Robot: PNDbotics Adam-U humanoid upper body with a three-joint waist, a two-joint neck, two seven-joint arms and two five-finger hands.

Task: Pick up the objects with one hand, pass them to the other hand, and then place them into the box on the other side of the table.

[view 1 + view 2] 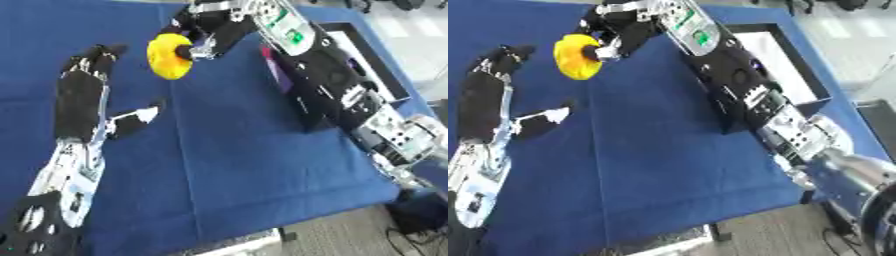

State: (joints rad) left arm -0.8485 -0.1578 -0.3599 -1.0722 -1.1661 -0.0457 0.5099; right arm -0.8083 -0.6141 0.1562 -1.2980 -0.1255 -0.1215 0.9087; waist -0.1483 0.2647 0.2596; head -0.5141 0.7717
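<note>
A yellow rounded object (168, 56) hangs above the blue cloth at the upper middle, with my right hand (199, 31) shut on it from the right side. My right arm stretches across from the lower right. My left hand (83, 95) lies open on the left of the table, fingers bent and their tips pointing right, thumb sticking out to the right. The yellow object is a short way to the right of the left hand's fingertips (107, 51). A black box (785, 65) with a white inside stands at the right edge, partly hidden by my right arm.
A blue cloth (236, 165) covers the table. Its near edge runs along the bottom, with grey floor beyond it. A dark purple thing (278, 70) shows just behind my right forearm; I cannot make it out.
</note>
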